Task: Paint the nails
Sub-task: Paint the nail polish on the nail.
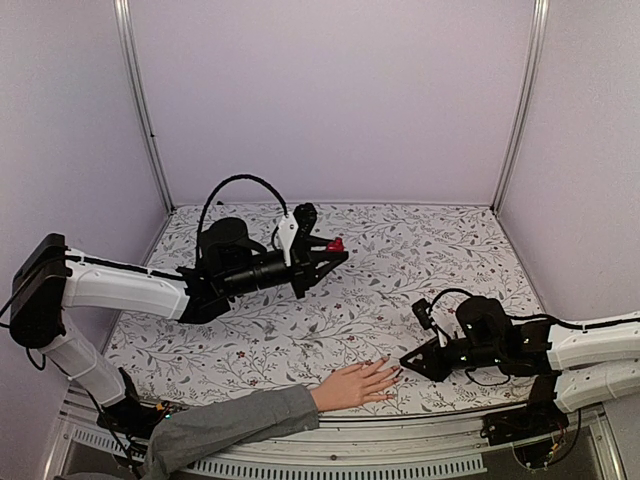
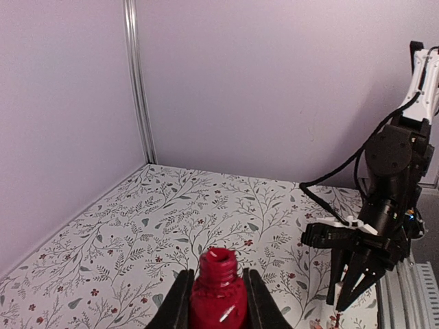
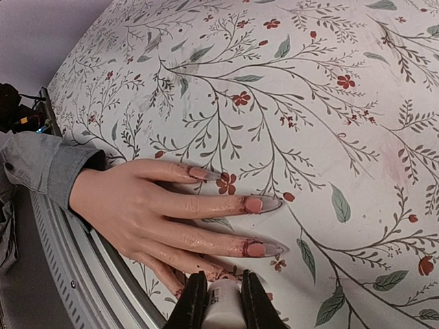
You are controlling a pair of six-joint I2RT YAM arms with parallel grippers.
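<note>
A pale hand [image 3: 137,212] with a grey sleeve [image 3: 41,164] lies flat at the table's near edge, fingers spread. The nails show on three fingers [image 3: 254,204] [image 3: 255,249] [image 3: 199,173], pinkish with long clear tips and dark red smears at their bases. My right gripper [image 3: 223,291] is shut on a white cap [image 3: 223,308], held just over a lower finger whose tip it hides; the brush is hidden. My left gripper [image 2: 218,291] is shut on the open red bottle [image 2: 219,295], upright above the mid table [image 1: 337,244]. In the top view the right gripper [image 1: 405,362] meets the fingertips of the hand [image 1: 352,385].
The floral tablecloth [image 1: 420,260] covers the table inside lilac walls with metal corner posts [image 1: 140,110]. A metal rail [image 1: 380,425] runs along the near edge under the sleeve [image 1: 230,425]. The right arm [image 2: 391,205] shows in the left wrist view.
</note>
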